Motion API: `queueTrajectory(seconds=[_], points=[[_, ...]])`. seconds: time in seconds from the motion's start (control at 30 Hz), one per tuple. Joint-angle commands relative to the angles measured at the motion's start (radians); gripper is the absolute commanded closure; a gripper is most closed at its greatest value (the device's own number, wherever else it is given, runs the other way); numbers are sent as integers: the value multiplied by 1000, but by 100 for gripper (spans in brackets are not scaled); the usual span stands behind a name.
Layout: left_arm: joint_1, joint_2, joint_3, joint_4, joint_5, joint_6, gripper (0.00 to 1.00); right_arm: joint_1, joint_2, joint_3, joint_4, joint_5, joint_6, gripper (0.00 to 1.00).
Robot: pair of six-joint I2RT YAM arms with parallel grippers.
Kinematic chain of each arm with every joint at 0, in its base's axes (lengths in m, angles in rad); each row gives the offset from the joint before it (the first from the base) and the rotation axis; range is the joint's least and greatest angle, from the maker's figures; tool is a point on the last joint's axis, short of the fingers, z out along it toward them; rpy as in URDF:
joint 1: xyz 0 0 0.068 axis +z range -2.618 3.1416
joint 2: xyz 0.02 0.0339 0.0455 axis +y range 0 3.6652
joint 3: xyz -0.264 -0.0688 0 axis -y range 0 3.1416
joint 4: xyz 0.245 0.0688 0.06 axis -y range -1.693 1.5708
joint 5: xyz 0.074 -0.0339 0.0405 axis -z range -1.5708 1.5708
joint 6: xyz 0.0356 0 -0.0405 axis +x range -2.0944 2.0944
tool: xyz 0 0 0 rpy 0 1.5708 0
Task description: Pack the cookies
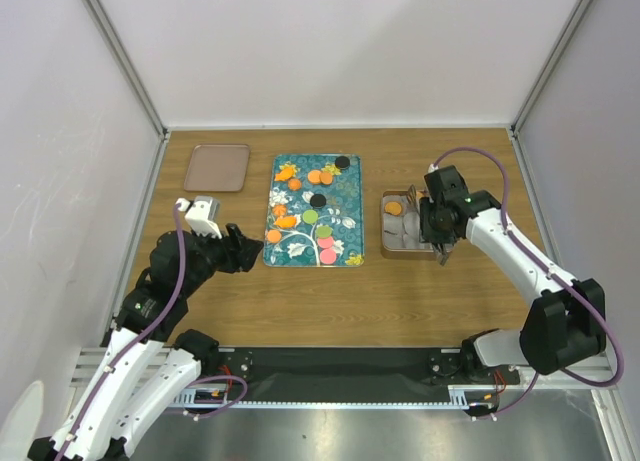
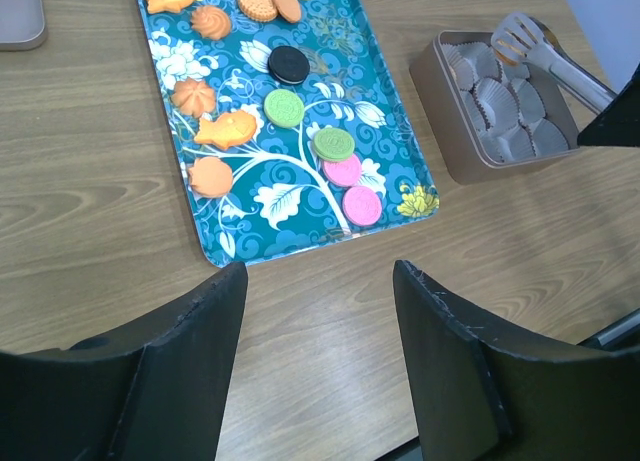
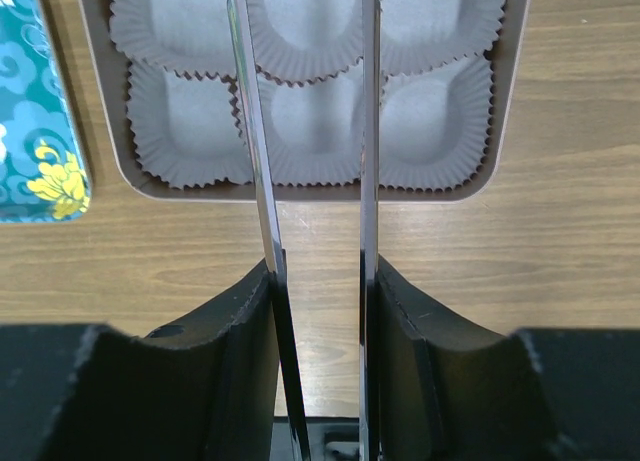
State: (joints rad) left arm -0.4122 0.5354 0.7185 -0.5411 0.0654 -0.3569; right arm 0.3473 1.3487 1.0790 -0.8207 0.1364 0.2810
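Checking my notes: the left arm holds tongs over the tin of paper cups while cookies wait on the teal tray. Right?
No: the right arm holds the tongs in its jaws, as the right wrist view shows. The rest stands: tongs over the tin of paper cups, cookies on the teal tray.

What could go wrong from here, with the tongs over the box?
1. The orange cookie sits at the tip of the tongs, over the box. Released off-centre, it may land on a cup's rim.
2. The right gripper clamps only the thin tong arms, so they could twist or slip.
3. The paper cups look light, and the tongs may drag one out of place.
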Motion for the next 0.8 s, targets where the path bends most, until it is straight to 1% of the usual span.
queueTrajectory(seconds=[0.0, 0.4, 0.77], points=[[-8, 0, -4, 27, 20, 12, 34, -5, 12, 10, 63, -9, 14, 69], [-13, -5, -4, 26, 19, 12, 34, -45, 38, -11, 97, -26, -3, 68], [-14, 9, -4, 26, 16, 12, 34, -54, 70, -7, 121, -54, -5, 67]])
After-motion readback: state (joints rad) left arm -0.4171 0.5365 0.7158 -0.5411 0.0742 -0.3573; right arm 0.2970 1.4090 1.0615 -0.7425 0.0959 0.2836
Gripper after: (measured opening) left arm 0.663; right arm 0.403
